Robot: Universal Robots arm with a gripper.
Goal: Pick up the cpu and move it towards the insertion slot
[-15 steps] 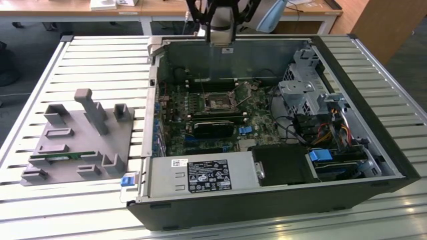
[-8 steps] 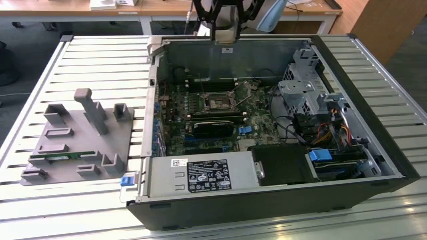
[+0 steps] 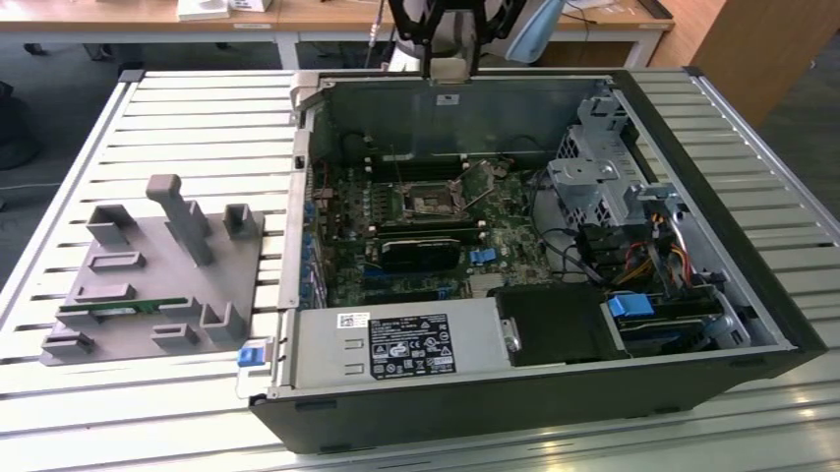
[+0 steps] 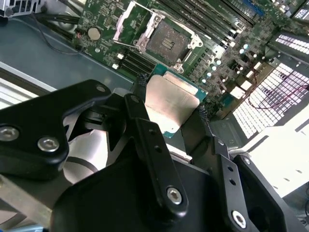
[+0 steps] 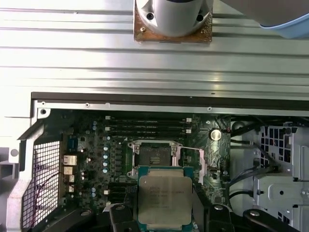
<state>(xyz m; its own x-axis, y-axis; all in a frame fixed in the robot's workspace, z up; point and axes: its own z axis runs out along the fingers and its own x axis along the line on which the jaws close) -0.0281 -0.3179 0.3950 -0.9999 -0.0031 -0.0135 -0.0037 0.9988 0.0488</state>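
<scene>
The end effector grips the cpu by its edges, hovering near the open insertion slot.

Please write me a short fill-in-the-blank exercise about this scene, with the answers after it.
1. The hand is shut on the ____.
2. The chip is held ____ the board, not lying on it.
3. The socket on the board is ____, with no chip in it.
4. The green memory stick lies on the ____ tray.

Answers: chip; above; empty; grey

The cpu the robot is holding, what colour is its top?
Shiny silver, with a thin green rim around it. The cpu shows best in the first wrist view.
</scene>
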